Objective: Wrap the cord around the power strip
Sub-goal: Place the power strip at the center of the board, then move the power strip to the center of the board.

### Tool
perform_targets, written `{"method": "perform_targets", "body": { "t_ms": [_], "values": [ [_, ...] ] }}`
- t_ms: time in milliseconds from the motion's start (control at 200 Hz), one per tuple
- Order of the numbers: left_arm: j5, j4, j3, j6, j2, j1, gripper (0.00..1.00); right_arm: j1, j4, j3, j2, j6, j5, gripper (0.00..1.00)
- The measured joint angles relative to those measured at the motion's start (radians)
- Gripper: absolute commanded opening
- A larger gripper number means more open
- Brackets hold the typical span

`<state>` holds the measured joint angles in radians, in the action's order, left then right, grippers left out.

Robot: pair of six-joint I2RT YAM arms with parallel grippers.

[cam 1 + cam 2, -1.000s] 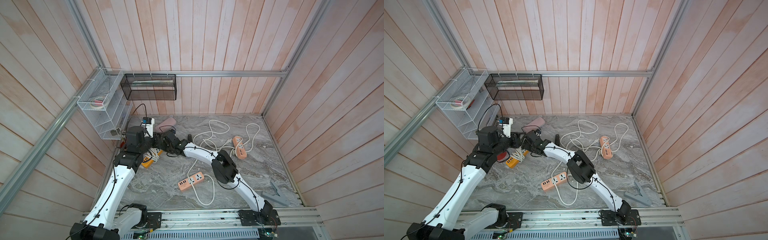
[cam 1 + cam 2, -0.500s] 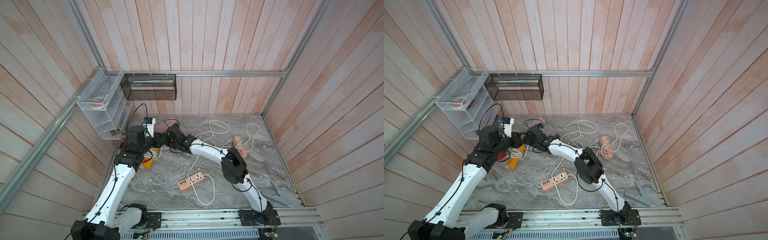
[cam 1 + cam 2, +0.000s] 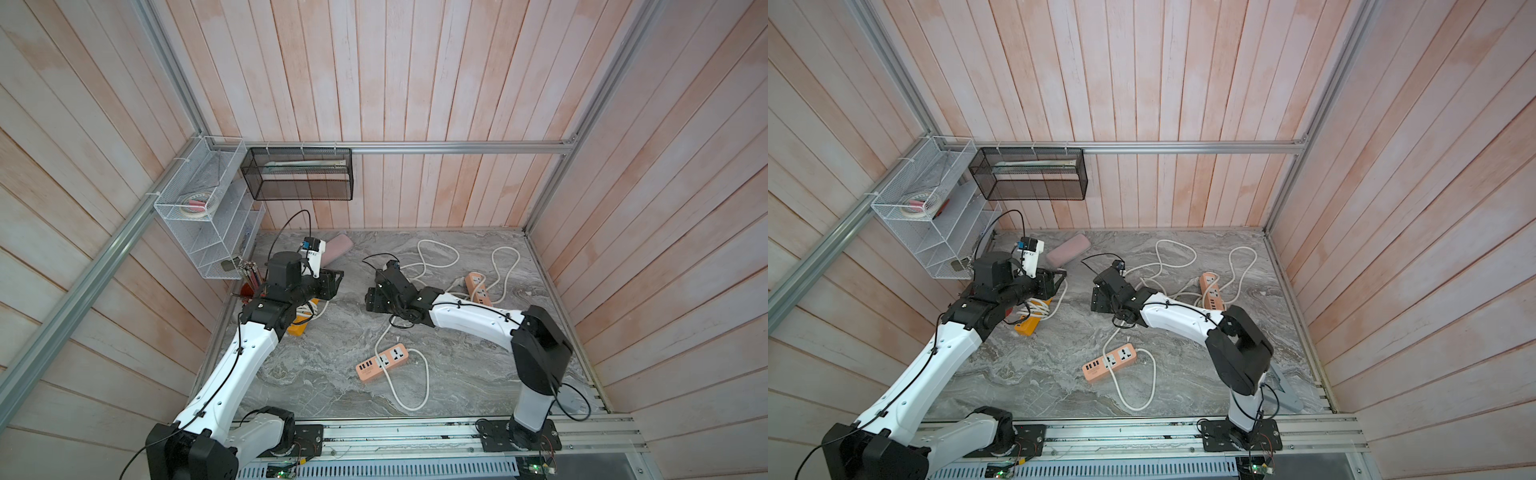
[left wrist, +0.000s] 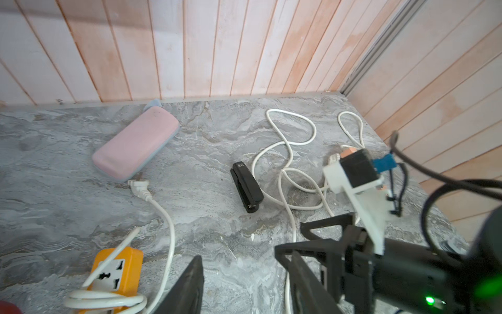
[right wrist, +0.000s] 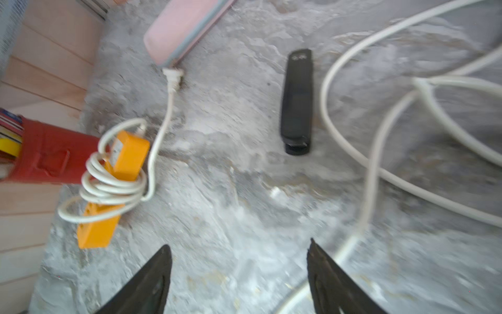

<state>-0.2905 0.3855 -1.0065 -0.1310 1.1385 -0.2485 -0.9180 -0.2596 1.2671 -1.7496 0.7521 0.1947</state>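
Down at the left, the yellow power strip (image 5: pixel 130 152) lies with its cord (image 5: pixel 114 190) looped round it; just past it my left gripper (image 3: pixel 337 284) sits part-open and empty, and my right gripper (image 5: pixel 238 243) gapes wide, holding nothing.

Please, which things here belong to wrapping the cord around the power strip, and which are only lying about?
For the job:
- yellow plastic power strip
- its white cord, partly wound around it
- likely also two peach power strips with loose white cords

Lying about:
- pink oblong case
- black stapler
- red pen holder
- white wire rack
- black mesh basket
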Motion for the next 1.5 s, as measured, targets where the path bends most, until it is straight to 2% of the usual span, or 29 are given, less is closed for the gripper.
{"method": "perform_targets", "body": {
  "t_ms": [165, 340, 535, 805, 905, 1010, 1260, 1400, 1500],
  "values": [
    [0.010, 0.004, 0.018, -0.010, 0.037, -0.031, 0.51, 0.015, -0.044, -0.103, 0.092, -0.097, 0.010, 0.79],
    [0.053, 0.050, 0.027, -0.012, 0.087, -0.031, 0.51, 0.023, -0.051, -0.103, 0.081, -0.160, 0.006, 0.76],
    [0.079, 0.095, 0.027, -0.002, 0.128, -0.021, 0.49, 0.044, -0.062, -0.032, 0.006, -0.196, -0.034, 0.70],
    [0.031, 0.144, 0.080, 0.021, 0.133, -0.222, 0.54, 0.087, -0.127, -0.191, 0.129, -0.288, -0.177, 0.73],
    [0.006, 0.152, 0.139, -0.005, 0.133, -0.278, 0.54, 0.062, -0.176, -0.252, 0.190, -0.309, -0.209, 0.71],
    [0.019, 0.154, 0.188, -0.043, 0.133, -0.291, 0.53, 0.014, -0.203, -0.270, 0.208, -0.304, -0.229, 0.67],
    [0.093, 0.136, 0.198, -0.139, 0.062, -0.200, 0.56, -0.193, -0.205, -0.252, 0.117, -0.216, -0.260, 0.59],
    [0.166, 0.122, 0.198, -0.174, 0.022, -0.190, 0.58, -0.242, -0.194, -0.252, 0.048, -0.174, -0.264, 0.53],
    [0.236, 0.132, 0.189, -0.185, 0.012, -0.188, 0.58, -0.245, -0.180, -0.249, 0.006, -0.145, -0.254, 0.40]
  ]
}}
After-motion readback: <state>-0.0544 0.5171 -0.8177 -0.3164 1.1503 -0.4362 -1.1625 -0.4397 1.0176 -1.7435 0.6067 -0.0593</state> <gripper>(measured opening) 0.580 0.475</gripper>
